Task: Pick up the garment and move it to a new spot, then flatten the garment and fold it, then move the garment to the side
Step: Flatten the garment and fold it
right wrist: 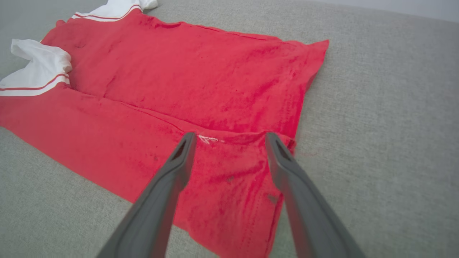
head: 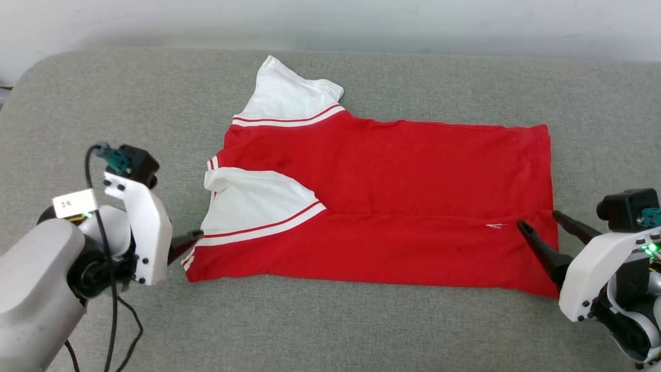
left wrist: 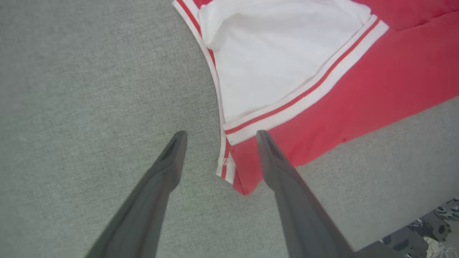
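The red garment (head: 392, 201) lies spread on the grey cushion, its near long edge folded over toward the middle, with the fold's white sleeve (head: 253, 204) lying on top. A second white sleeve (head: 286, 98) sticks out at the far left. The chest lettering is hidden. My left gripper (head: 193, 238) is open at the garment's near left corner (left wrist: 236, 172), one finger on each side of the striped trim. My right gripper (head: 539, 219) is open over the garment's near right end (right wrist: 229, 168), above the folded hem.
The grey cushion (head: 330, 320) runs wide on all sides of the garment, with bare fabric in front and to the left. A pale wall (head: 330, 20) stands behind it. Patterned floor (left wrist: 434, 225) shows past the cushion's edge in the left wrist view.
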### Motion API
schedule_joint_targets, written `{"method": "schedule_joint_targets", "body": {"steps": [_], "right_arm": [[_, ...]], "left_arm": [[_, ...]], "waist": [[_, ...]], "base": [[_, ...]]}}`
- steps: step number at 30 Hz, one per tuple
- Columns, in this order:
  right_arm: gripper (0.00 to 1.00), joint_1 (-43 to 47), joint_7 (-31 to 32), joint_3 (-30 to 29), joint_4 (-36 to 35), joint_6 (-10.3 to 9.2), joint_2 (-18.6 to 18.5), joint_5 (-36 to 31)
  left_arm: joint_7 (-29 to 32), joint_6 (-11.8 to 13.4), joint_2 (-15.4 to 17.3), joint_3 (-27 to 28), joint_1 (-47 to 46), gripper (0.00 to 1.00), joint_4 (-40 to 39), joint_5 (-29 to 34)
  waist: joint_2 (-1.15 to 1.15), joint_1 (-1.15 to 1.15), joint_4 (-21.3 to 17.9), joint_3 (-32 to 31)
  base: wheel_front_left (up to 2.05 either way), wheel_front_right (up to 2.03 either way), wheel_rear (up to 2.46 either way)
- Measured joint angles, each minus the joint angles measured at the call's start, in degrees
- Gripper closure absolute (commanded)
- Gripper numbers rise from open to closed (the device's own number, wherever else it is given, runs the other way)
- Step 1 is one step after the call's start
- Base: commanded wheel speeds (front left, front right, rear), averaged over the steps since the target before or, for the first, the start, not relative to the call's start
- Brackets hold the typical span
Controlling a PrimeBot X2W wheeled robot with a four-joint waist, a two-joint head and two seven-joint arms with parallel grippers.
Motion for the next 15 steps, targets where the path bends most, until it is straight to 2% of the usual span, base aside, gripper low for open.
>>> {"method": "schedule_joint_targets", "body": {"steps": [4, 15], "right_arm": [[0.00, 0.16, 0.48, 0.44, -0.45, 0.01, 0.44, 0.00], [0.00, -1.21, 0.54, 0.70, -0.45, 0.00, 0.67, -0.16]], "left_arm": [[3.75, 0.00, 0.21, -1.54, 0.04, 0.00, 0.19, -1.80], [5.32, -0.01, -0.07, -5.14, 1.48, 0.00, 4.94, -2.29]], "waist": [[0.00, 0.00, -0.76, 0.51], [0.00, -0.01, -2.98, 3.34]], "base": [[0.00, 0.00, 0.00], [0.00, 0.00, 0.00]]}}
